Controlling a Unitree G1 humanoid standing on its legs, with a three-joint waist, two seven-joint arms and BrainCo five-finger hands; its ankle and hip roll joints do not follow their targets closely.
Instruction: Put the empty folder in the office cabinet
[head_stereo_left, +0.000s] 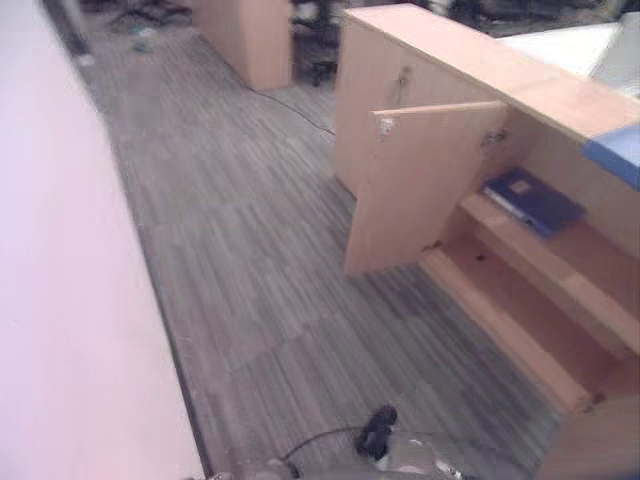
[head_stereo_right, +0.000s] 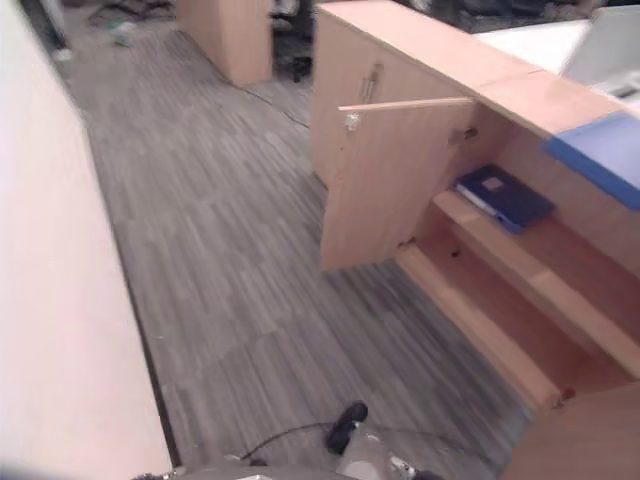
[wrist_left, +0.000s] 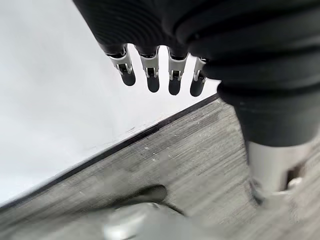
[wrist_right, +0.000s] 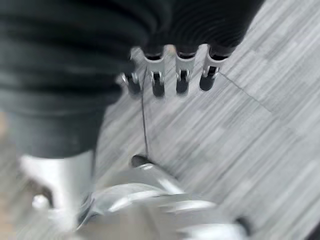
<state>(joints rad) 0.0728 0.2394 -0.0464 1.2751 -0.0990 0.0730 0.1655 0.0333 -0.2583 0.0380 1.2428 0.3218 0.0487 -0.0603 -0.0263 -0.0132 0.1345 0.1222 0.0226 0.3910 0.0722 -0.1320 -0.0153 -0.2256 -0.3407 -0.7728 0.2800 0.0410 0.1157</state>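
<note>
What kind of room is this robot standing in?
Most likely an office. A low wooden cabinet stands with two doors open, a blue folder lies on its upper shelf, and the floor is grey striped carpet like that of a workplace.

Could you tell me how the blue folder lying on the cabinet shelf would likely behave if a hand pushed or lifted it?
The blue folder lies flat on the upper shelf of the open cabinet, so it would probably slide rather than tip or roll. Its straight edges suggest stiff covers that should keep their shape when lifted. It looks thin, so it is likely light.
</note>
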